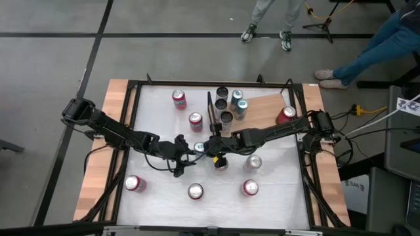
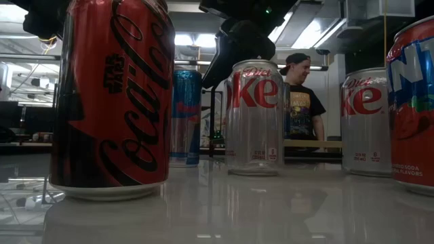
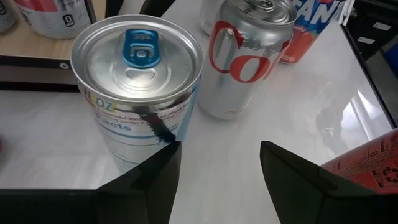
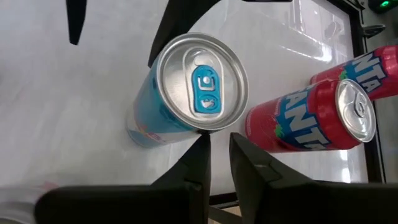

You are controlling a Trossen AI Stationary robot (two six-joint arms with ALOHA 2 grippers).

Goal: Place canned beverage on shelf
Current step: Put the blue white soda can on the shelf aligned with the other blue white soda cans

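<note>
At frame centre, the left gripper (image 1: 187, 152) stands spread beside a blue-tabbed can (image 1: 199, 147). The right gripper (image 1: 213, 150), nearly pressed together, apparently grips nothing. The shelf (image 1: 262, 107) lies upper right.

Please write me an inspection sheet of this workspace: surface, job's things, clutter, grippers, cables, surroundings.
Surface: white tabletop in a black frame, glossy.
Job's things: shelf, a wooden board at the far side with six cans on it; blue-tab can stands upright at the table's middle.
Clutter: loose red and silver cans scattered over the tabletop, all upright.
Grippers: left gripper open, beside the blue-tab can, one finger touching it; right gripper nearly shut, empty, just above the same can.
Cables: black cables along both arms; a yellow cable at the right, off the table.
Surroundings: people's legs on the floor beyond the table; a person behind it in the low view.
</note>
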